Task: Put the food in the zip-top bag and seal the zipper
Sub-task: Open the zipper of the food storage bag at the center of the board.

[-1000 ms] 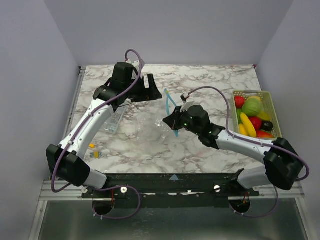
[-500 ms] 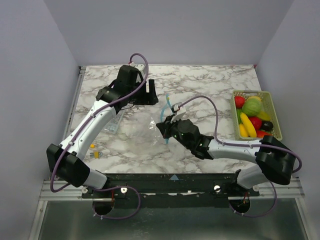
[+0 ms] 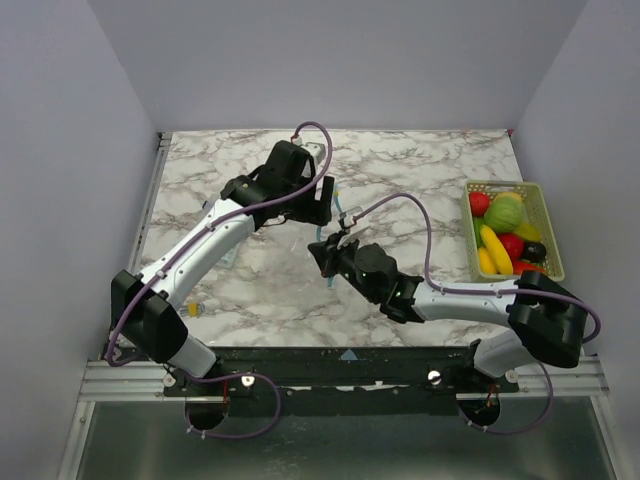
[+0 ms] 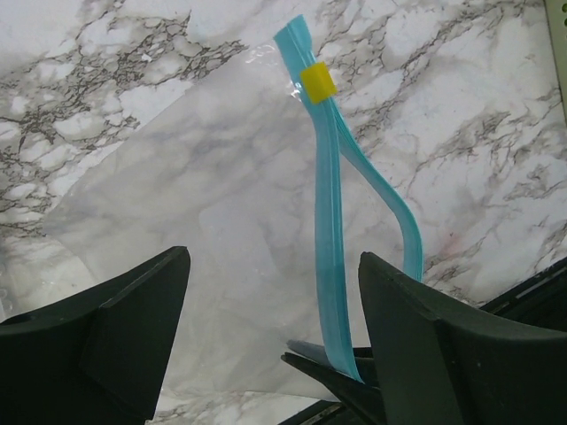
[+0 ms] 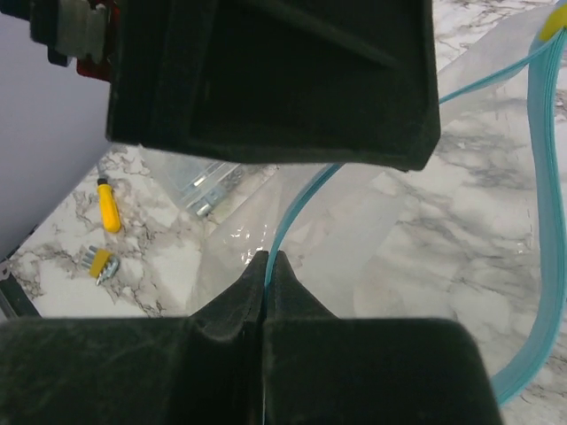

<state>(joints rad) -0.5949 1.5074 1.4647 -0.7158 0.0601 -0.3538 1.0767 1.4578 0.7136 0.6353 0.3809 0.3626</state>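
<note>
The zip-top bag (image 4: 204, 230) hangs clear and crumpled over the marble, its mouth parted. The teal zipper (image 4: 326, 221) runs up to a yellow slider tab (image 4: 317, 82). My right gripper (image 5: 268, 258) is shut on one lip of the zipper (image 5: 292, 212), holding it up. My left gripper (image 4: 273, 266) is open, its fingers (image 4: 443, 336) straddling that same lip just above the right fingertips (image 4: 345, 376). From above, both grippers (image 3: 322, 208) (image 3: 320, 250) meet at mid-table. The food (image 3: 505, 215) lies in the mesh basket at the right.
The yellow-green basket (image 3: 547, 225) sits at the table's right edge. A flat clear packet (image 5: 199, 181) and small yellow pieces (image 5: 108, 190) lie to the left, near the left arm. A purple cable (image 3: 400, 200) loops over the right arm.
My left arm has swung right and come down over the bag's mouth. My right gripper has drawn the zipper lip left and toward the front, staying shut on it.
</note>
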